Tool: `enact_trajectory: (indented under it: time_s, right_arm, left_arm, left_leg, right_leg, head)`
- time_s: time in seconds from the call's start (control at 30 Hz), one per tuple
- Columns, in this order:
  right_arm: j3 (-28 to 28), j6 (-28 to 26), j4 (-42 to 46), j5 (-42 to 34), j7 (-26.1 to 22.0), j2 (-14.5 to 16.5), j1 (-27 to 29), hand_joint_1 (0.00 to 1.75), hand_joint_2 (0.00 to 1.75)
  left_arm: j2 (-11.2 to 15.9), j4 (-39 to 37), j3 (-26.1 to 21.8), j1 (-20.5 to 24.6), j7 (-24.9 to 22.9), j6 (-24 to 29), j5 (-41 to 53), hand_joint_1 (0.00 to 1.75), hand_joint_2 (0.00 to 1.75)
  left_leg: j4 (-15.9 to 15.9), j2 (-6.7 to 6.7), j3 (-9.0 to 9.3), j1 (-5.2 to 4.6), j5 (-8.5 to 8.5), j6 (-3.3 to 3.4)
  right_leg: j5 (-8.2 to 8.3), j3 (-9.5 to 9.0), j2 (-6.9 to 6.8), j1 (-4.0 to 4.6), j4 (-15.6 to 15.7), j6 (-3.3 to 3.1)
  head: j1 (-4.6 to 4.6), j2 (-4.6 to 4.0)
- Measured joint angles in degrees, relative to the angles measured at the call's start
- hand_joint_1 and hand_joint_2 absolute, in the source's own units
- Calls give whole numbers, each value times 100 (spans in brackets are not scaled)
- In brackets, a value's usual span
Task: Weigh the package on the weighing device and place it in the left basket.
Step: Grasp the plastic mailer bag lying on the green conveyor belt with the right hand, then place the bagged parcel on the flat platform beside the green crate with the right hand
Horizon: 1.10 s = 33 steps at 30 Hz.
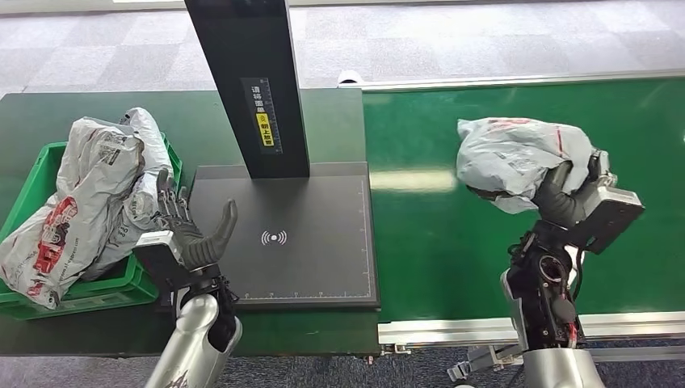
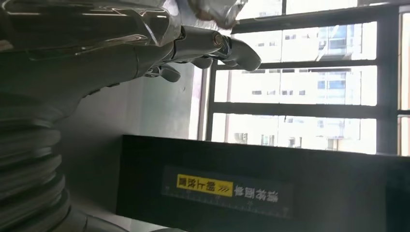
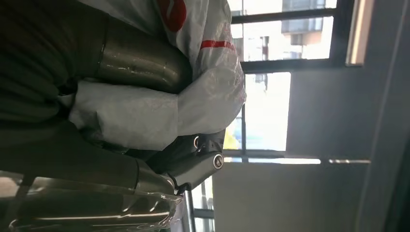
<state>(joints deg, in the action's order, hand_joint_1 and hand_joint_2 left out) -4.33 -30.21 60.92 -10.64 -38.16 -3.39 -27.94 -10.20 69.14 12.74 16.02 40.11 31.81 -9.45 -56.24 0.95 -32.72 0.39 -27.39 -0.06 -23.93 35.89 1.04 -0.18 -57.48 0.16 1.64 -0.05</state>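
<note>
Right robot hand gripping grey package above belt, left robot hand empty, fingers spread

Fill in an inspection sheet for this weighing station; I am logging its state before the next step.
Surface: green conveyor belt, dark table on the left.
Job's things: grey package in the right hand; scale platform bare; green basket holds bagged parcels.
Clutter: nothing seen.
Hands: left hand open beside the basket.
Cables: wiring on the right forearm.
Surroundings: grey carpet floor, windows in the wrist views.
</note>
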Motion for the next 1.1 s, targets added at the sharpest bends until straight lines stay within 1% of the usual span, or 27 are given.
enact_trajectory:
  time_s: [0.03, 0.07, 0.1, 0.17, 0.27, 0.33, 0.4, 0.43, 0.53, 0.67, 0.83, 0.93, 0.97, 1.03, 1.07, 1.1]
  right_arm:
    - [17, -268, 248, 202, -74, 112, 51, 175, 175]
    - [24, -508, 504, 595, -123, 227, 105, 175, 175]
    - [26, -693, 746, 1113, -155, 344, 153, 175, 175]
    - [7, -886, 1164, 2447, -185, 573, 219, 175, 175]
    - [-136, -931, 1515, 4636, -194, 882, 270, 175, 175]
    - [-318, -937, 1576, 5997, -196, 1021, 299, 175, 175]
    - [-564, -938, 1497, 6874, -198, 1079, 318, 175, 175]
    - [-702, -939, 1396, 7107, -199, 1092, 319, 175, 175]
    - [-1078, -940, 924, 7333, -196, 1109, 296, 175, 175]
    - [-1406, -941, 343, 7360, -194, 1112, 229, 175, 175]
    - [-1964, -922, -1417, 7312, 4, 1211, -230, 175, 175]
    - [-2196, -848, -2203, 7273, 105, 1264, -415, 175, 175]
    - [-2247, -728, -2405, 7261, 174, 1274, -483, 175, 175]
    - [-2387, -110, -2833, 7290, 454, 1289, -657, 175, 175]
    - [-2481, 399, -3028, 7319, 608, 1295, -729, 175, 175]
    - [-2591, 1024, -3223, 7337, 768, 1298, -794, 175, 175]
  left_arm:
    - [-25, 85, -49, -10, 3, 12, 2, 0, 175]
    - [-47, 153, -88, -13, 4, 9, 1, 0, 175]
    - [-66, 207, -117, -13, 4, -9, -2, 0, 175]
    - [-101, 279, -149, -10, 4, -64, -16, 0, 175]
    - [-172, 315, -165, 27, 5, -169, -53, 0, 175]
    - [-227, 311, -152, 84, 5, -245, -96, 0, 175]
    - [-275, 297, -131, 156, 5, -309, -154, 0, 175]
    - [-296, 286, -124, 192, 5, -338, -174, 0, 175]
    - [-344, 243, -114, 276, 5, -403, -221, 0, 175]
    - [-378, 202, -108, 317, 5, -417, -240, 0, 175]
    - [-420, 145, -63, 408, 5, -454, -252, 0, 175]
    - [-425, 115, -48, 427, 5, -462, -262, 0, 175]
    - [-425, 107, -47, 431, 4, -463, -271, 0, 175]
    - [-424, 85, -36, 465, 5, -464, -296, 0, 175]
    - [-423, 70, -27, 492, 5, -464, -306, 0, 175]
    - [-422, 51, -19, 523, 5, -465, -315, 0, 175]
  left_leg:
    - [0, -2, 0, 0, 0, 0]
    - [1, -4, 0, 0, -1, 0]
    - [1, -4, 0, 0, -1, 0]
    - [2, -4, 2, 1, 0, -1]
    - [3, -9, 6, 1, 0, -1]
    - [3, -8, 7, 1, 1, -1]
    - [3, -7, 7, 1, 1, -2]
    - [3, -7, 7, 1, 2, -2]
    - [2, -6, 8, 0, 2, -2]
    - [1, -5, 5, 0, 1, -2]
    - [2, 0, 5, 1, 1, -2]
    - [2, 4, 3, 1, 3, -2]
    - [2, 0, 4, 0, 3, -2]
    - [1, -7, 7, 0, 2, -2]
    - [1, -8, 8, 0, 2, -2]
    - [1, -7, 8, 0, 2, -2]
  right_leg:
    - [0, 1, 3, 0, 0, 0]
    - [-1, 2, 4, 0, 0, -1]
    - [-1, 3, 4, 0, 0, -2]
    - [-2, 2, 4, 2, 0, -2]
    - [-2, 2, 10, 3, 0, -3]
    - [-2, 0, 9, 3, 0, -3]
    - [-2, -2, 8, 3, 0, -3]
    - [-2, -4, 7, 3, 0, -3]
    - [-1, -5, 6, 2, 0, -2]
    - [-1, -2, 7, 1, 0, -2]
    - [-2, -1, 3, 2, 0, -2]
    - [-2, -2, -3, 2, 0, -2]
    - [-2, -2, -1, 2, 0, -2]
    - [-1, -2, 5, 2, 0, -3]
    - [0, -3, 5, 2, 0, -3]
    - [0, -3, 5, 2, 0, -3]
  head:
    - [1, 0]
    - [1, -1]
    - [1, -1]
    - [1, -2]
    - [0, -1]
    - [-1, 0]
    - [-1, 0]
    - [-1, -1]
    - [-1, -2]
    - [0, -1]
    - [-2, -1]
    - [-1, -1]
    - [-1, -1]
    - [-1, -2]
    - [-1, -1]
    - [-1, -1]
